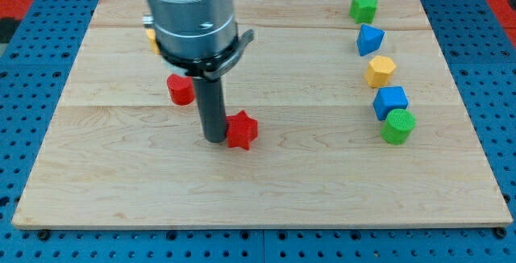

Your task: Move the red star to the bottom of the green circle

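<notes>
Wooden board (121, 190) with red star (241, 130), green circle (397, 126), blue cube (390, 101), yellow hexagon (380, 71).

My arm comes down from the view's top, left of centre, as a wide grey cylinder that runs out of frame above. A black collar rings its lower edge, with a small lug jutting toward the view's right. Below the collar the straight dark rod drops upright, much narrower than the cylinder. My tip (214, 139) sits on the table (322, 182), at the left edge of the red star (241, 130), touching it or very nearly so. No other part of the arm shows.
</notes>
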